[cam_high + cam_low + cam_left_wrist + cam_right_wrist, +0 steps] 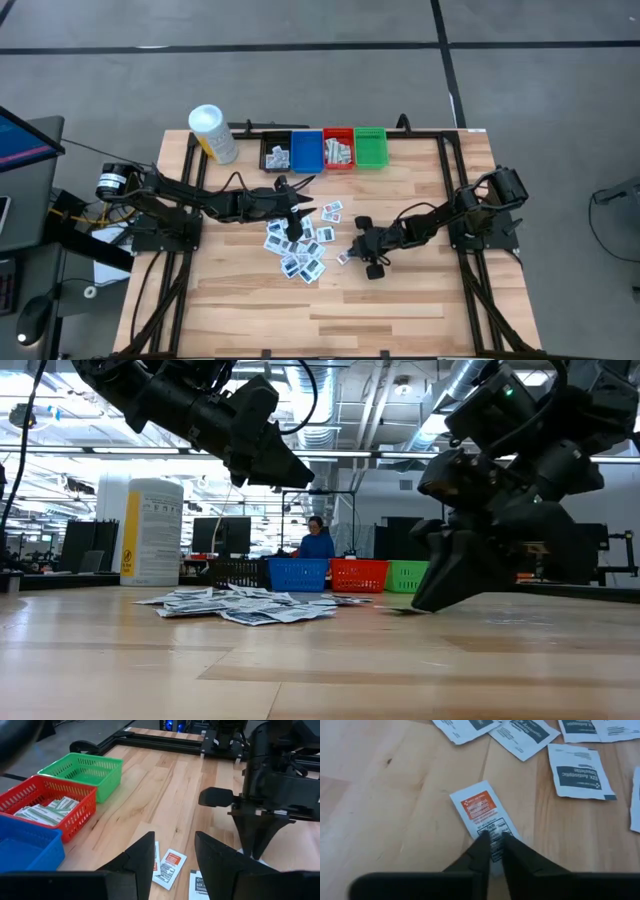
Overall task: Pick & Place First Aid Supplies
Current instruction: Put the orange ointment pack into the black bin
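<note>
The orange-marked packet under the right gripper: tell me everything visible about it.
The orange-marked packet is a small flat white sachet, glossy like foil or coated paper, with an orange panel at one end and dark fine print at the other. It lies flat on the wooden table, apart from the blue-marked packets nearby. The right gripper is down at its printed end, fingers nearly together over that edge. It is not lifted; a firm pinch cannot be confirmed.

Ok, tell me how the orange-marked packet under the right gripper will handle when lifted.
The orange-marked packet lies flat and thin on the table, so it is probably light and floppy, likely to droop from a pinch at one end. The right gripper has its fingers nearly together over the packet's edge; a glossy sachet might slide rather than lift. It cannot roll.
</note>
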Robot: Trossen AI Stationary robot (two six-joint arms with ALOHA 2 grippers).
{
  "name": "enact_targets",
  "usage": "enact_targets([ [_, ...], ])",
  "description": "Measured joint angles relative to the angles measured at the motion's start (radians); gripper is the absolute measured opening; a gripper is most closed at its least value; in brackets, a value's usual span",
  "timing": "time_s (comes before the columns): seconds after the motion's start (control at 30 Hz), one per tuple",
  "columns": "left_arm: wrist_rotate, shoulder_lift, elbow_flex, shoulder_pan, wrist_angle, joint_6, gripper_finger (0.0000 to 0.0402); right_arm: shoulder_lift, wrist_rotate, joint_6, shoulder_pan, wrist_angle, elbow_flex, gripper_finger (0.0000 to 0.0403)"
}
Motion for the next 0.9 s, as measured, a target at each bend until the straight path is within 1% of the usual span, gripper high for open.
enact_targets([
  [0.03,0.0,0.0,0.0,0.0,0.0,0.0,0.014,0.0,0.0,0.0,0.001,0.0,0.0,0.0022],
  [0.1,0.0,0.0,0.0,0.0,0.001,0.0,0.014,0.0,0.006,-0.003,0.003,0.0,0.0,0.0007],
  [0.17,0.0,0.0,0.0,0.0,0.003,-0.001,0.014,-0.006,0.014,-0.003,0.004,0.0,0.0,0.0008],
  [0.27,0.01,0.0,0.0,0.0,0.006,-0.003,0.014,-0.03,0.062,-0.013,0.01,-0.038,0.002,0.0002],
  [0.37,0.053,0.0,0.0,0.0,0.019,-0.004,0.014,-0.099,0.128,-0.052,0.022,-0.097,-0.002,0.0002],
  [0.53,0.088,0.0,0.001,0.0,0.058,0.001,0.014,-0.235,0.175,-0.087,0.02,-0.227,-0.001,0.0001],
  [0.67,0.101,0.0,0.001,0.0,0.089,-0.01,0.014,-0.338,0.283,-0.087,0.024,-0.308,0.021,0.0],
  [0.77,0.108,0.0,0.001,0.008,0.11,-0.069,0.014,-0.387,0.342,-0.108,0.032,-0.328,0.029,0.0],
  [0.9,0.211,0.0,0.001,0.056,0.112,-0.233,0.014,-0.43,0.447,-0.141,0.049,-0.326,0.057,0.0],
])
